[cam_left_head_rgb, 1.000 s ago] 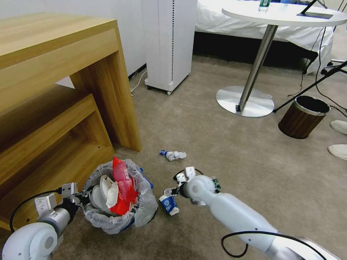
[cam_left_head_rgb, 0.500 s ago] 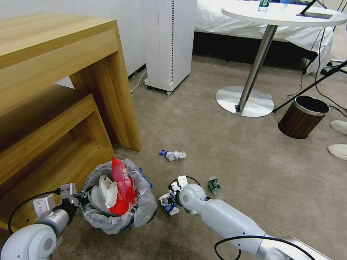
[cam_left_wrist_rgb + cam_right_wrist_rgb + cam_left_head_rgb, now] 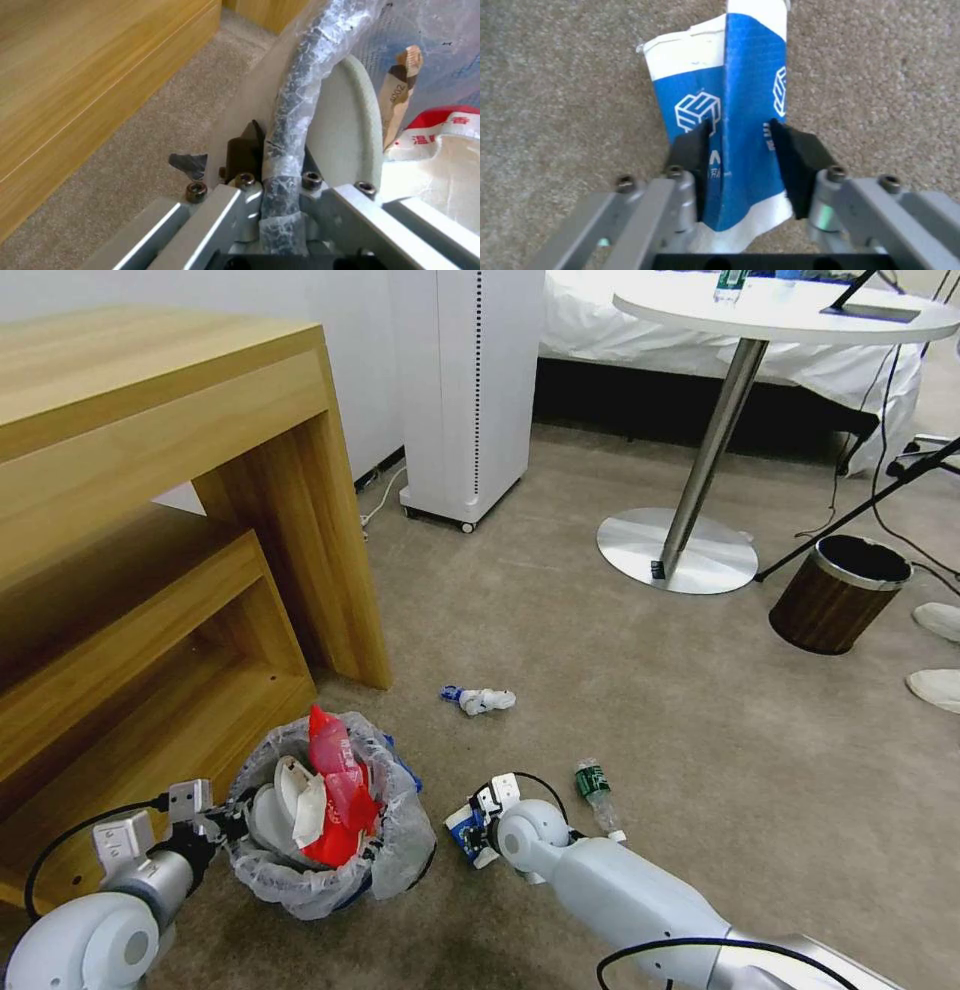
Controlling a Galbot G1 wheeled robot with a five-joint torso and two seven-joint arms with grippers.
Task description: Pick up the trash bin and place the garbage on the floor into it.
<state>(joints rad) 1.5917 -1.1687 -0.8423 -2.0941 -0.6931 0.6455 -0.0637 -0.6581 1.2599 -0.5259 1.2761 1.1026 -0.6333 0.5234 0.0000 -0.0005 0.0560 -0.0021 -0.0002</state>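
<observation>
**Right claw closed around a blue-white carton beside the lined bin**

In the lower left of the head view the trash bin (image 3: 330, 830) stood on the carpet (image 3: 620, 670), its translucent liner bunched over the edge and a strip of blue showing at its side. A red plastic bag (image 3: 335, 770) and white scraps stuck up out of it. The left claw (image 3: 280, 150) was clamped on the bin's bag-wrapped rim (image 3: 295, 108), one dark pad outside the wall and the other inside; in the head view it sat at the bin's left edge, in front of the wooden desk (image 3: 150, 470).

Just right of the bin, low in the frame's centre, the right claw (image 3: 737, 144) lay down at the floor with its two black pads pressed on either side of a folded blue-white paper carton (image 3: 730, 97), which rested on the carpet. The jaws were narrowed onto the carton, not fully shut.

A clear green-label bottle (image 3: 598, 795) lay just right of the right wrist. A crumpled blue-white wrapper (image 3: 480, 700) lay farther up the frame, near the desk leg. At the right edge stood a brown wood-grain bin (image 3: 838, 595), with two white slippers (image 3: 938, 655) beside it.
</observation>
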